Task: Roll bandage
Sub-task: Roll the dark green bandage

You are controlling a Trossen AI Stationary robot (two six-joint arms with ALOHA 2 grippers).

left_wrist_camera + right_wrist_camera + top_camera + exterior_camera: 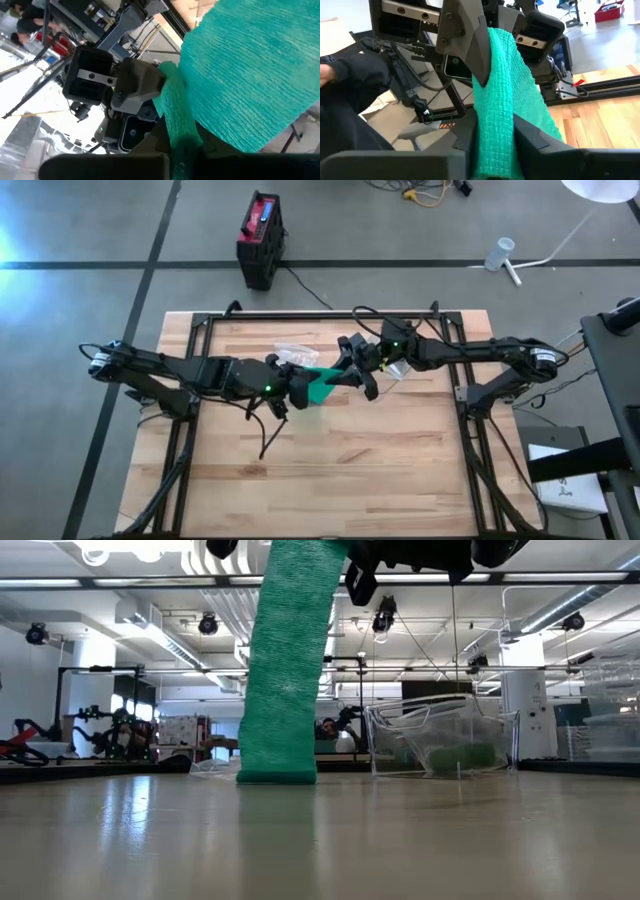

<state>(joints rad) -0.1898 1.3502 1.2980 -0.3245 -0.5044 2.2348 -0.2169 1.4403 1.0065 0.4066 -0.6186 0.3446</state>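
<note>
A teal-green bandage is held up between my two grippers over the middle of the table. In the low view its strip hangs straight down and its lower end rests on the tabletop. My left gripper comes in from the table's left and is shut on the bandage. My right gripper comes in from the right, facing it, with its fingers closed on the same gathered upper part. My left gripper pinches the gathered upper part of the bandage between its two fingers, coming nearly level from the table's left. The wide strip spreads out beyond the hold and hangs below it. My right gripper pinches the bunched band between its two fingers, level from the table's right, just short of the left gripper's fingers. The cloth is gathered into several folds there and runs up between the two grippers.
A clear plastic wrapper lies on the far side of the table, and a clear plastic container stands behind the bandage in the low view. The near half of the wooden table is bare. A red and black box stands on the floor beyond.
</note>
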